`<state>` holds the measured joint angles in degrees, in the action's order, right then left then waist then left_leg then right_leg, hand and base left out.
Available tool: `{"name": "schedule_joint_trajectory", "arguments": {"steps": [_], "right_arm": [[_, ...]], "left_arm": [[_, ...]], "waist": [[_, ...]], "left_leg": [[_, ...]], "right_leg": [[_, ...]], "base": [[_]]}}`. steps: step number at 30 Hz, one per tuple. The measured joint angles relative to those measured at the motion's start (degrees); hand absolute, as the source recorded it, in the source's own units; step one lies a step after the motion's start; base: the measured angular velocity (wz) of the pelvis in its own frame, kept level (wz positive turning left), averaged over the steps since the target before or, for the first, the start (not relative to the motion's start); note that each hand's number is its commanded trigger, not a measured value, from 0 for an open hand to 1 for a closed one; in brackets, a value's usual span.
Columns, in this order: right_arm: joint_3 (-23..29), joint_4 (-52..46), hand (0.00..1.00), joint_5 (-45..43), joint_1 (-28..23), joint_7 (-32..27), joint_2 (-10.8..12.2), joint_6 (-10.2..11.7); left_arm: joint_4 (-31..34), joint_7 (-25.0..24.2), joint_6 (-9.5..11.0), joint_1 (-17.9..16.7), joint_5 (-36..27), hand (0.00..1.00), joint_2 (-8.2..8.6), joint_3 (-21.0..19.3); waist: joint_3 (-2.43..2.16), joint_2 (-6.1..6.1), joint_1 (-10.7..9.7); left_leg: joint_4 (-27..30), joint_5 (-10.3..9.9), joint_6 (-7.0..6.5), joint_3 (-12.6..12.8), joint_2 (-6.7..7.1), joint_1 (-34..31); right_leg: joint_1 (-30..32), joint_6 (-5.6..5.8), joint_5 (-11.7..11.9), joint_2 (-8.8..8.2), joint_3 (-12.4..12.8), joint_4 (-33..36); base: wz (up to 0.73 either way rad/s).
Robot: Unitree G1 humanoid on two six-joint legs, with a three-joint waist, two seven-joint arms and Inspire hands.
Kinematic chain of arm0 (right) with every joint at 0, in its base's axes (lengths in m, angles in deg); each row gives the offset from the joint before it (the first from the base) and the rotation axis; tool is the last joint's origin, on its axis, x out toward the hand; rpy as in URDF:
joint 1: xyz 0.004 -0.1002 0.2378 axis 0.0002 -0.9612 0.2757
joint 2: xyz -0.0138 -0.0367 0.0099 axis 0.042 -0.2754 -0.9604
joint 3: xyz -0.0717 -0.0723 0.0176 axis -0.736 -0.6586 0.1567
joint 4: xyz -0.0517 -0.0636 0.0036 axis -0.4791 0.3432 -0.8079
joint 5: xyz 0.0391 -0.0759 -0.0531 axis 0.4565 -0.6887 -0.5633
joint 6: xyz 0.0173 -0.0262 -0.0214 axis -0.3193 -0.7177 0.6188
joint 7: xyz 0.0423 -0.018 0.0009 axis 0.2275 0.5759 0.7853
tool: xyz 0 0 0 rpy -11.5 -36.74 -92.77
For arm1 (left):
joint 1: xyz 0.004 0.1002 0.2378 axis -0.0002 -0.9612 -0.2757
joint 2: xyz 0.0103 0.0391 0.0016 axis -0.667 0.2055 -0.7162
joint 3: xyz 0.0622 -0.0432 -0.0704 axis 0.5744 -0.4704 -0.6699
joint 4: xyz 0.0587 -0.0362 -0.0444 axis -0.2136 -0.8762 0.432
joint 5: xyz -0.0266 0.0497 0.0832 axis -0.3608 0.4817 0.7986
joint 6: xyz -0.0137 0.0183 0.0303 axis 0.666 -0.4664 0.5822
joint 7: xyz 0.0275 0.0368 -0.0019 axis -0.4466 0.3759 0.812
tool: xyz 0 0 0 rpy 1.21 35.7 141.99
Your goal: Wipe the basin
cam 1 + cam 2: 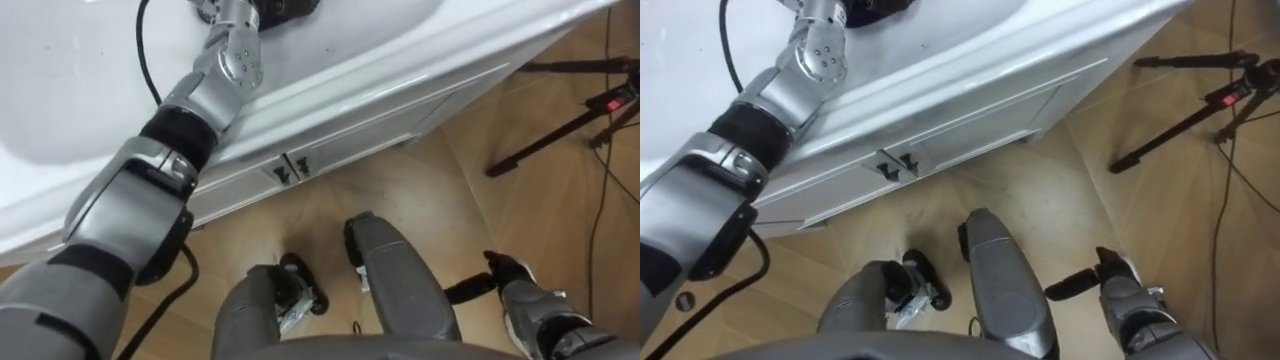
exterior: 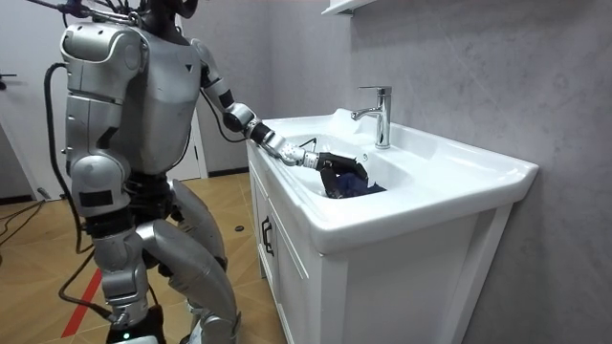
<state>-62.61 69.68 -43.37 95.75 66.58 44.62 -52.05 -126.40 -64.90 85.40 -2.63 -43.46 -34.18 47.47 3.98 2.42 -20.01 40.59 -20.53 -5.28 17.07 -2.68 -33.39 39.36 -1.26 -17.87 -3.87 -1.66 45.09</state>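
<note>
I see white basin: rectangular, glossy, broad flat rim, bowl sunk in middle. Dark navy cloth down in bowl, crumpled in loose heap, lower part hidden behind near rim in room view. My left hand rests on cloth's side toward robot.

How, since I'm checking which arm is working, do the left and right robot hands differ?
The left robot hand reaches into the basin, the right robot hand hangs low over the floor. The left robot hand rests on the dark cloth; the right robot hand holds nothing. Both are black.
</note>
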Motion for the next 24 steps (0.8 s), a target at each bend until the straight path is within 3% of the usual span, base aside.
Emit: {"name": "schedule_joint_trajectory", "arguments": {"steps": [7,11,15,17,19,22,24], "right_arm": [[0.1,1.1,0.00,-3.1,-0.4,0.8,-0.6,0.3],[0.2,2.2,0.00,-5.1,-1.5,2.2,-2.0,1.0],[0.7,2.6,0.00,-7.8,-2.8,3.1,-2.7,1.1],[2.5,3.3,0.00,-9.1,-3.5,3.7,-2.8,1.2],[5.6,4.3,0.00,-11.2,-5.0,4.5,-3.6,1.5],[7.0,4.7,0.00,-13.7,-7.0,4.8,-4.9,1.5],[8.2,4.6,0.00,-15.3,-7.8,4.8,-5.0,1.5]], "left_arm": [[-3.4,-2.4,5.0,-4.0,0.7,1.00,-2.76,-0.9],[-4.9,-3.3,7.0,-6.3,3.5,1.00,-4.48,-3.0],[-5.3,-3.1,7.3,-10.8,5.8,1.00,-9.20,-5.1],[-5.3,-3.1,7.3,-13.5,8.9,1.00,-10.52,-8.2],[-5.3,-1.6,7.3,-18.0,13.9,1.00,-11.86,-11.9],[-4.9,0.2,7.3,-22.6,18.8,1.00,-14.06,-14.5],[-4.2,1.0,7.3,-24.4,21.6,1.00,-14.45,-15.6]], "waist": [[0.20,-0.21,0.4],[-0.08,0.23,2.4],[-0.39,0.74,4.4],[-0.93,1.53,5.7],[-2.07,2.85,8.0],[-2.61,3.35,10.6],[-3.02,3.49,11.7]], "left_leg": [[-1.1,-0.3,0.77,0.1,-0.14,3.8],[-1.3,-0.6,1.44,0.3,-0.66,5.5],[-2.9,-0.1,2.27,0.1,-0.79,7.5],[-3.9,0.1,2.64,0.0,-0.65,8.6],[-5.9,0.6,3.19,-0.2,-0.56,10.3],[-7.6,1.1,3.81,-0.8,-0.56,13.6],[-8.6,1.4,4.22,-1.6,-0.49,15.8]], "right_leg": [[-3.6,-0.39,-0.6,0.19,0.1,-0.7],[-5.2,-0.75,-0.7,0.98,0.3,-1.2],[-7.2,-1.44,-0.8,1.17,-0.1,-2.2],[-8.5,-1.69,-0.8,1.44,-0.4,-3.3],[-10.3,-2.02,-0.5,1.63,-0.8,-5.1],[-13.8,-2.24,-0.6,1.88,-1.6,-7.1],[-16.2,-2.48,-0.7,1.98,-1.9,-8.4]], "base": [[-0.04],[-0.07],[-0.01],[0.00],[0.00],[0.07],[0.10]]}}
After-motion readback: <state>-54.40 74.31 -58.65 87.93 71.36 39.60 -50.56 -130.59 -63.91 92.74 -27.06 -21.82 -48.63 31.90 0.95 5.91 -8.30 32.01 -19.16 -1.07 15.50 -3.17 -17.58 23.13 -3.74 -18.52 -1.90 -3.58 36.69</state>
